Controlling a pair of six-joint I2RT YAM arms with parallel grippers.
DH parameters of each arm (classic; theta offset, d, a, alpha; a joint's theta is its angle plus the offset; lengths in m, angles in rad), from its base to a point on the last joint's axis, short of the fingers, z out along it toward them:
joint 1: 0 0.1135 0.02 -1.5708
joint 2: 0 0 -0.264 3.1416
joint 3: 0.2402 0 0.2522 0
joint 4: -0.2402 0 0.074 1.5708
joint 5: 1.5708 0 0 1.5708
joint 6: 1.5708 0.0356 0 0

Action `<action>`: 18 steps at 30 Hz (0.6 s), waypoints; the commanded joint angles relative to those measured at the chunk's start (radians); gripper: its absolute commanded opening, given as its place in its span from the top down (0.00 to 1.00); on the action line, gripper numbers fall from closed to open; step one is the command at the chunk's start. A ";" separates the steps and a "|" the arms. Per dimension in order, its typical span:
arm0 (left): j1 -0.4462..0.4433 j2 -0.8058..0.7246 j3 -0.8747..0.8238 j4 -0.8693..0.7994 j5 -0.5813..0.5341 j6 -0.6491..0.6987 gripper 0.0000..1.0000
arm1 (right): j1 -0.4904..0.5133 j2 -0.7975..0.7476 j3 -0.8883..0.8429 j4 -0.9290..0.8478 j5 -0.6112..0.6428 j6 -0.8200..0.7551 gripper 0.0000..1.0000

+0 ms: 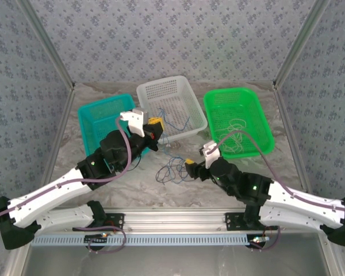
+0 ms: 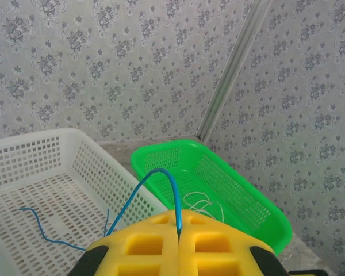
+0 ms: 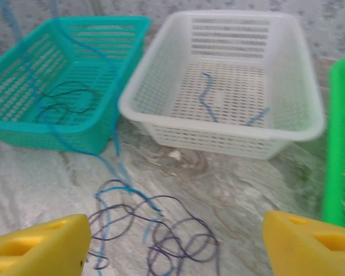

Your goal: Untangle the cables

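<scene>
Two strands, blue and dark, make the tangle (image 3: pixel 161 230) of cables mid-table, before the white basket (image 3: pixel 218 132). My left gripper (image 2: pixel 178 233) pinches the blue cable (image 2: pixel 155 172). My right gripper (image 3: pixel 172 244) gapes above the tangle. Next I'd close on the dark strand (image 3: pixel 172 199) and draw away.

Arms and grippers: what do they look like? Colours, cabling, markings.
Both alike: left arm and right arm have white lower links, black joints and wrists, a small green light each, and a purple-grey cable looped along the outside. On left gripper and right gripper: blocky yellow fingers, white camera mount behind.
</scene>
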 commanded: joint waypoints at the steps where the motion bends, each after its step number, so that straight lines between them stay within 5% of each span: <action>1: 0.003 0.002 0.041 0.005 -0.004 -0.023 1.00 | 0.015 0.089 0.035 0.138 -0.080 -0.076 0.17; 18: 0.003 0.026 0.042 0.051 0.043 -0.091 1.00 | -0.089 0.464 0.183 0.367 -0.217 -0.147 0.16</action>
